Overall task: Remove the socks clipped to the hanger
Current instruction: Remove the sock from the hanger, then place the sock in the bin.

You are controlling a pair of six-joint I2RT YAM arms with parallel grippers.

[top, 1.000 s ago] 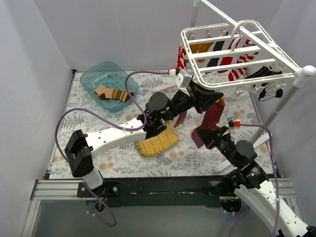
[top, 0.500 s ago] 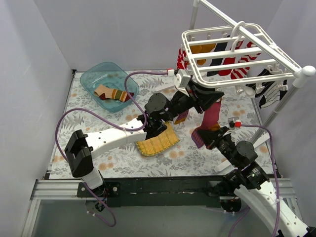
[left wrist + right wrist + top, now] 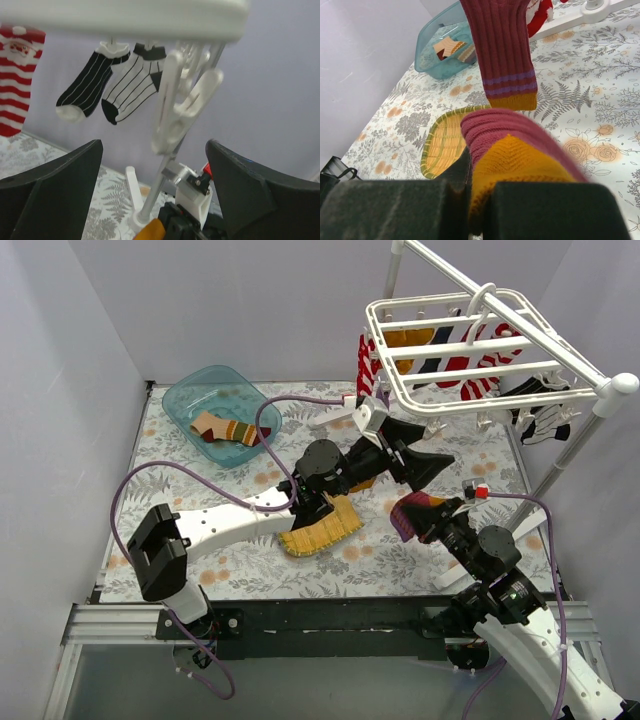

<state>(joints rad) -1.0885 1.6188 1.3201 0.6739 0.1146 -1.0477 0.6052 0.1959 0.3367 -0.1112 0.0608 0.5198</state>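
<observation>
The white hanger (image 3: 480,340) hangs at the back right with socks clipped under it: red-and-white striped (image 3: 368,358), mustard (image 3: 405,337) and black-and-white (image 3: 540,425). My left gripper (image 3: 425,443) stands open just below the hanger's near edge. In the left wrist view an empty white clip (image 3: 180,110) dangles above the left gripper (image 3: 154,145), and striped socks (image 3: 132,87) hang beyond it. My right gripper (image 3: 425,522) is shut on a maroon sock (image 3: 415,508) with a mustard heel (image 3: 517,160). That sock is off the hanger, and its cuff (image 3: 505,55) droops over the table.
A teal bin (image 3: 180,400) at the back left holds a striped sock (image 3: 225,428). A yellow woven mat (image 3: 318,525) lies under my left arm. The white pole stand (image 3: 570,455) rises at the right, with its foot (image 3: 335,415) on the floral tablecloth.
My left gripper has opened and dropped away from the clip. The maroon sock has come off the hanger and now droops from my right gripper, which stays shut on it.
</observation>
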